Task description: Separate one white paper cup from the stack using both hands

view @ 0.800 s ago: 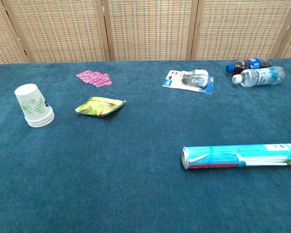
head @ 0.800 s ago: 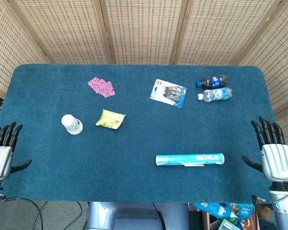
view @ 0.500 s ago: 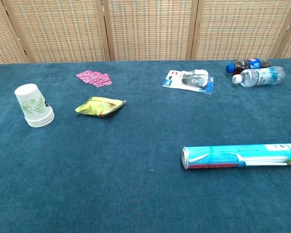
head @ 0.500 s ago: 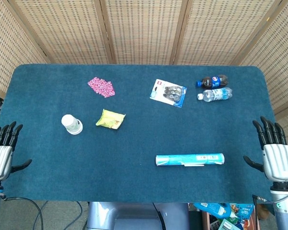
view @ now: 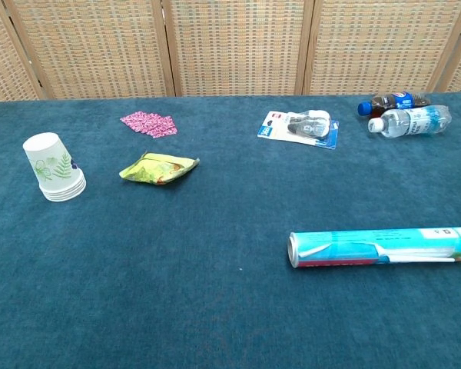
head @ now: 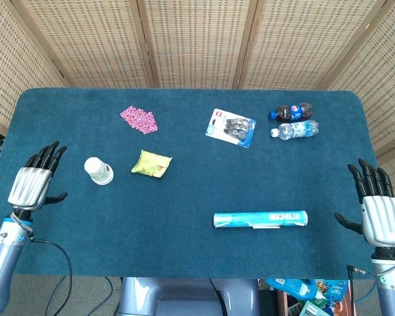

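The left hand [head: 31,182] hovers with spread fingers beside the paper cup stack [head: 99,170]. The right hand [head: 379,210], also spread, is far away.

Bright even light, sharp, faint shadows

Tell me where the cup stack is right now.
The cup stack stands upside down on the table's left side in the head view, between the left hand and the yellow packet, touching neither. The chest view shows it far left.

One cup stack [head: 99,170], two bottles [head: 293,120], three packets [head: 151,164], one tube [head: 260,219].
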